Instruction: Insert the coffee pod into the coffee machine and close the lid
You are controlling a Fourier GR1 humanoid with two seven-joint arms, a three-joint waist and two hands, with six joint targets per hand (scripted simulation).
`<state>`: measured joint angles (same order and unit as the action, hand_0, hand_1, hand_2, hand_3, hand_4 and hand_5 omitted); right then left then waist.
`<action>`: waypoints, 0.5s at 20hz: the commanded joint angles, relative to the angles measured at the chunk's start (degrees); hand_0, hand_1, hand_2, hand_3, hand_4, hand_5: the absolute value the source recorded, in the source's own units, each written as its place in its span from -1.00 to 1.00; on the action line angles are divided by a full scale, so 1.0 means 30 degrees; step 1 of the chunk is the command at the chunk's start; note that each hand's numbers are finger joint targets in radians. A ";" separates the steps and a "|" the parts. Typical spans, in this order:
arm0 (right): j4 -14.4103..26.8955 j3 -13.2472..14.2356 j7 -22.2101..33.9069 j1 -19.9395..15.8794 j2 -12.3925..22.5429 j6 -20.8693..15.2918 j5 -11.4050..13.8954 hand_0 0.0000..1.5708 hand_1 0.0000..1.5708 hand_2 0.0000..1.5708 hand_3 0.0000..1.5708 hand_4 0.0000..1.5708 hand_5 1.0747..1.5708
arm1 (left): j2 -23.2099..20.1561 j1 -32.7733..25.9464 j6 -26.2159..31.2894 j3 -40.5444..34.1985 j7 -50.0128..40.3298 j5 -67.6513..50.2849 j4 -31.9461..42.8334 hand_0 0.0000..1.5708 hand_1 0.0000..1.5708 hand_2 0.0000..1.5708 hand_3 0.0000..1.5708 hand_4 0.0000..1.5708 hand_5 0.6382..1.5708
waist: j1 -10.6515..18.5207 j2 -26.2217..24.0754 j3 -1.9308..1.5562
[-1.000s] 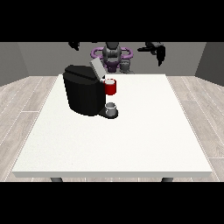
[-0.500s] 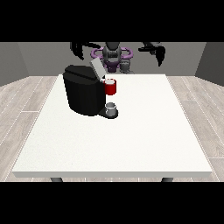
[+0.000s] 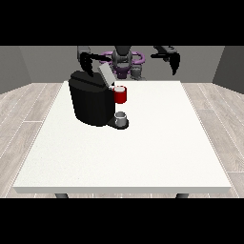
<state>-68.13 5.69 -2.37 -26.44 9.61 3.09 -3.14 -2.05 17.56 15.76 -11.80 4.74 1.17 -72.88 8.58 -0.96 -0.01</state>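
Note:
The black coffee machine (image 3: 90, 102) stands on the left half of the white table (image 3: 157, 143). Its grey lid (image 3: 106, 74) is tilted up and stands open. A red pod holder (image 3: 120, 94) juts from the machine's front, and a small grey cup sits on the base below it. The hand at the view's left (image 3: 86, 61) hangs just above the machine's back top edge, fingers pointing down and holding nothing. The hand at the view's right (image 3: 173, 60) hovers over the table's far right edge, fingers relaxed and empty.
The robot's torso (image 3: 124, 62) stands behind the far table edge. White table surface stretches to the right of the machine and in front of it. A grey wood floor surrounds the table.
The hand at the view's left has come down towards the machine's top near the raised lid. The hand at the view's right has lowered slightly. The machine and the pod have not moved.

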 commanded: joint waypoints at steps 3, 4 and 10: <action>0.0411 -0.0853 0.0892 -0.1458 -0.0542 -0.0269 0.0822 -1.00 -1.00 -1.00 -1.00 -1.00 1.00 | -0.0905 -0.0776 -0.0214 -0.0099 -0.0001 -0.0444 -0.0640 -1.00 -1.00 -1.00 -1.00 -1.00 1.00 | -0.0860 0.0312 0.0006; 0.1151 -0.0006 0.0544 -0.1412 0.0704 0.1077 0.0171 -1.00 -1.00 -1.00 -1.00 -1.00 1.00 | -0.0385 -0.0221 -0.1061 0.0132 -0.2125 -0.0495 -0.1887 -1.00 -1.00 -1.00 -1.00 -1.00 1.00 | -0.0496 -0.0034 0.0001; 0.2479 0.0134 -0.0247 -0.3303 0.0251 -0.0065 0.0980 -1.00 -1.00 -1.00 -1.00 -1.00 1.00 | -0.0958 -0.0845 -0.0676 0.0155 0.0055 -0.0763 -0.2060 -1.00 -1.00 -1.00 -1.00 -1.00 1.00 | 0.0015 0.1623 0.0004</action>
<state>-63.36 4.91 -1.92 -33.26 9.41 2.85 -0.54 -3.94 15.52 13.80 -11.27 3.10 -0.83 -77.75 7.58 1.47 0.00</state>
